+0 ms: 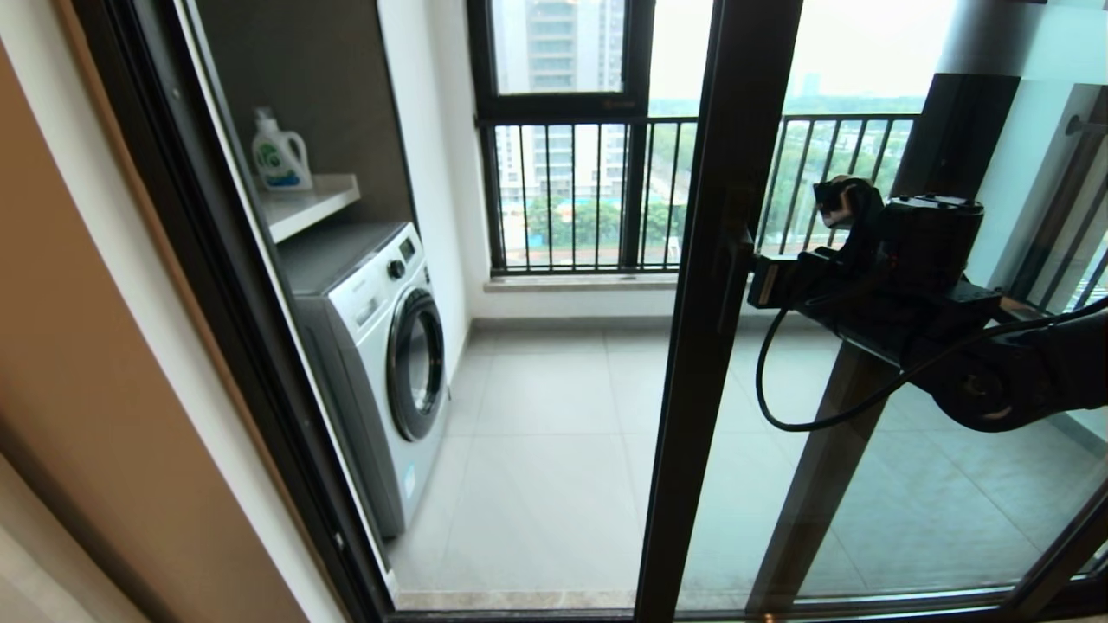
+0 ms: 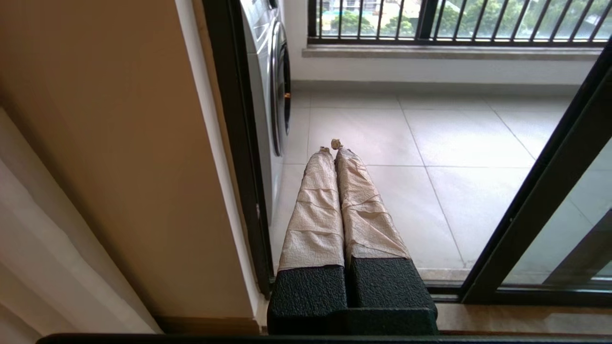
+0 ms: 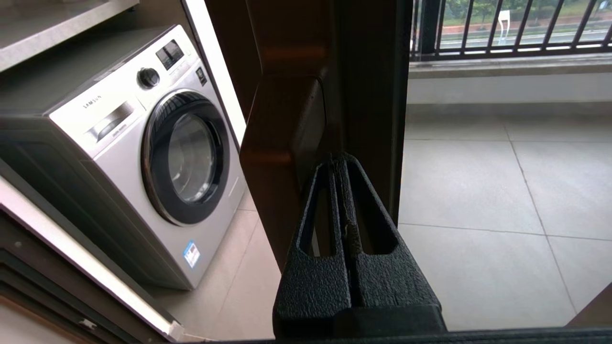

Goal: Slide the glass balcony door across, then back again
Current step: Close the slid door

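Dark-framed glass balcony door (image 1: pixel 692 363) stands mid-track, doorway open beside the washing machine (image 1: pixel 381 363). Right end effector (image 3: pixel 340 165), fingers pressed together and empty, touches the handle (image 3: pixel 282 143); next comes a steady sideways push. Left end effector (image 2: pixel 333 145), likewise closed, idles low near the wall

Right gripper (image 3: pixel 340 162) raised with fingers pressed together; left gripper (image 2: pixel 333 147) likewise closed, held low.
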{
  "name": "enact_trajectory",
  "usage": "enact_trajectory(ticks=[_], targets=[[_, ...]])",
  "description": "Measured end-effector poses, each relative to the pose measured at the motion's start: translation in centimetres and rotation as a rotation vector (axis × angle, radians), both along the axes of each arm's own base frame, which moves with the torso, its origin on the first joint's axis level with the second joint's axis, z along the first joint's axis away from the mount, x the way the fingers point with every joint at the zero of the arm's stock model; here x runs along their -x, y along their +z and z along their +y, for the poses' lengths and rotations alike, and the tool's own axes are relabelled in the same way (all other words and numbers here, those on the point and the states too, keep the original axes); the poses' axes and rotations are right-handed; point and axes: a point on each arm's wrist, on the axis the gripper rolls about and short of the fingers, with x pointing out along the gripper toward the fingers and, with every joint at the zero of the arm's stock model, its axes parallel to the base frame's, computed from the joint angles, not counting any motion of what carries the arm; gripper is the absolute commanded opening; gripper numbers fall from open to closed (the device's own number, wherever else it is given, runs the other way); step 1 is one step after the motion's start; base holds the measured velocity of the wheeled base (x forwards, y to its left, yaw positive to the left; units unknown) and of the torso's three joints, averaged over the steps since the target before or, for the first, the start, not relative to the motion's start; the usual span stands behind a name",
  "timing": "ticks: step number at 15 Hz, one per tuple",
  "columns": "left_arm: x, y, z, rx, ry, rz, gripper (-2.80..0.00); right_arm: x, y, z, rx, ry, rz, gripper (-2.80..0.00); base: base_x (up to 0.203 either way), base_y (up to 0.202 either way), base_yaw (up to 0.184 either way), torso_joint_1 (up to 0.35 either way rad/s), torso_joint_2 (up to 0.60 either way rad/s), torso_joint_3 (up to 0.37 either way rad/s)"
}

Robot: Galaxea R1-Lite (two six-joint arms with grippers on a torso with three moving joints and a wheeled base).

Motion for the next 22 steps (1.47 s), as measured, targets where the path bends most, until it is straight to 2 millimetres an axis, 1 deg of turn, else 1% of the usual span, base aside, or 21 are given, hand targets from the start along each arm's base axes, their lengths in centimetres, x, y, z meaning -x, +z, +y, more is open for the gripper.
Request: enact_trajectory(ticks=[3,5,12,16,20,22], targets=[[0.0,0.0,0.0,0.000,0.000,0.000,-2.80,0.0,-0.3,0.5,0.002,0.018,0.009,-2.80,0.000,0.000,0.000,0.000,0.00,0.000],[0.0,0.0,0.0,0.000,0.000,0.000,-2.80,0.2,-0.6,1.2,0.007,0.020,0.016,-2.80,0.000,0.000,0.000,0.000,0.00,0.000],[0.0,0.0,0.0,0.000,0.000,0.000,-2.80,1.4,-0.9,4.4,0.018,0.066,0.026,-2.80,0.000,0.000,0.000,0.000,0.00,0.000],[0.0,0.0,0.0,0.000,0.000,0.000,-2.80,2.1,-1.0,6.5,0.019,0.126,0.028,-2.80,0.000,0.000,0.000,0.000,0.00,0.000],[0.0,0.0,0.0,0.000,0.000,0.000,-2.80,2.0,-0.8,6.8,0.014,0.101,0.021,-2.80,0.000,0.000,0.000,0.000,0.00,0.000],[0.0,0.0,0.0,0.000,-0.001,0.000,-2.80,2.0,-0.6,6.7,0.009,0.095,0.014,-2.80,0.000,0.000,0.000,0.000,0.00,0.000]])
